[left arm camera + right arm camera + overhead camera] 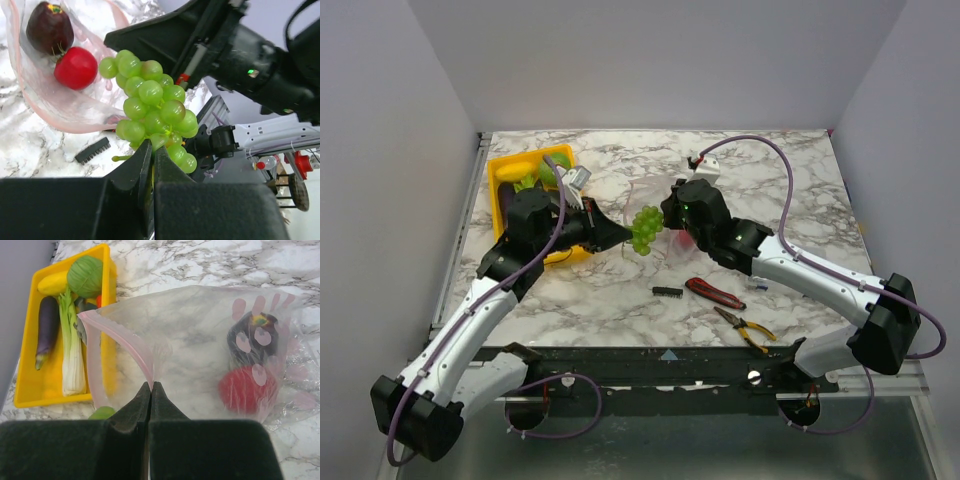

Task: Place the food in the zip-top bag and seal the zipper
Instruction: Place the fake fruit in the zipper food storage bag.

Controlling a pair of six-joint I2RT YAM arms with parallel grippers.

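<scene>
Left arm: nearer of the two to the tray; left gripper [152, 149] is closed narrow on the stem end of the grape bunch [152, 107].
Right arm: right gripper [151, 387] is pinched shut on the rim of the zip-top bag [200, 320], right at the zipper [117, 330], holding the mouth open.
Yellow tray [40, 390]: far left on the marble table [770, 160]; carries the aubergine [47, 325], leek [70, 350], round green cabbage [85, 275] and yellow piece [52, 284].
Zip-top bag: between the two grippers, mouth facing the left arm, closed end away from it; zipper unsealed.
Grape bunch: off the table, long axis slanting across the line of the left fingers, free end pointing at the mouth; whether it has passed the rim cannot be told.
Bagged food: red fruit [75, 67] and dark fruit [49, 27], touching, at the closed end.
Next move, as I judge it: advance along the line of the left fingers, then release.
</scene>
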